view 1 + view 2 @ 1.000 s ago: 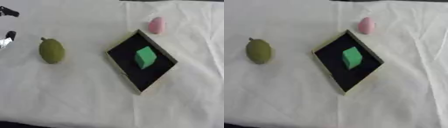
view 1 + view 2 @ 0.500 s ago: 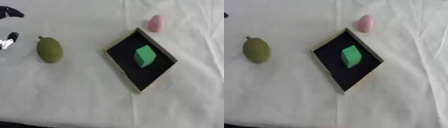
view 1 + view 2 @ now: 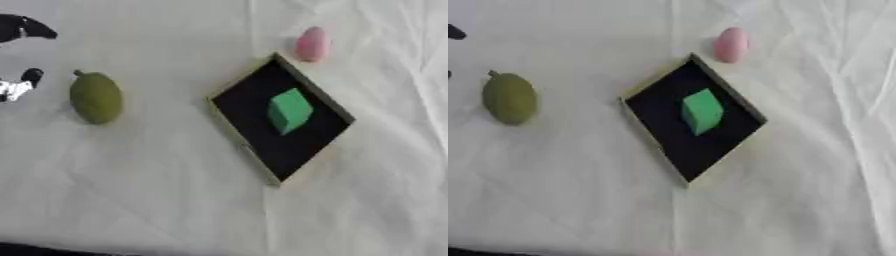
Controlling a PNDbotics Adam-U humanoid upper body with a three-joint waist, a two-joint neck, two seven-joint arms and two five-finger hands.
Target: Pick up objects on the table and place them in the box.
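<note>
Your work surface is a table covered with a creased white cloth (image 3: 157,190). Near its centre lies the box (image 3: 311,145), a shallow black tray with a pale rim, turned so that its corners point up, down, left and right like a diamond. Inside the box, slightly above its middle, sits a green block (image 3: 289,111); it rests on the black floor of the box and stands apart from the rim. Just beyond the upper corner of the box, outside it on the cloth, lies a small pink rounded object (image 3: 311,44); it is close to the rim, but it does not touch it. Well to the left of the box, also on the cloth, lies an olive-green fruit (image 3: 95,97), oval in outline with a short stem at its upper left end. Your left hand (image 3: 24,28) shows only at the left edge of both eye views, as dark parts above and beside the fruit, with a black and silver part at the edge level with the fruit's stem end. It is near the fruit but not in contact with it. The hand's fingers are spread. Your right hand appears in neither view.
</note>
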